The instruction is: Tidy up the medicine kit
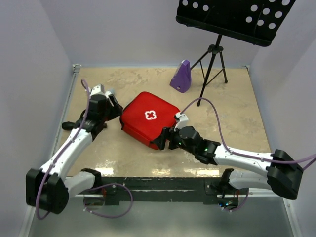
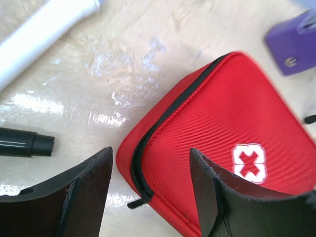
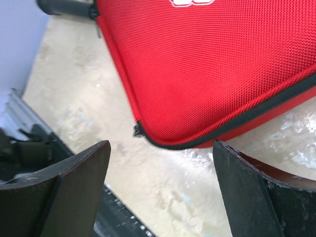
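Wide tan table point(image 1: 237, 98), and at the back right a black music stand point(image 1: 232, 17) on its tripod. The left arm point(image 1: 74, 145) reaches in from the left and the right arm point(image 1: 237, 158) stretches low across from the right. Between them, about mid-table, lies the kit point(image 1: 148, 118): flat, red, white cross up, zip closed all round as far as the views show. Behind it and apart, near the stand's legs, sits the purple metronome point(image 1: 181, 76).

Left gripper point(image 2: 150, 158) is at the kit's left corner, jaws partly open and straddling that corner: one finger point(image 2: 84, 192) is over bare table, the other above the red top. It grips nothing. Right gripper point(image 3: 162, 148) is at the near corner, jaws spread wide with the corner just ahead of the gap, and it holds nothing. The black zip pull point(image 2: 136, 201) pokes out at the left corner.
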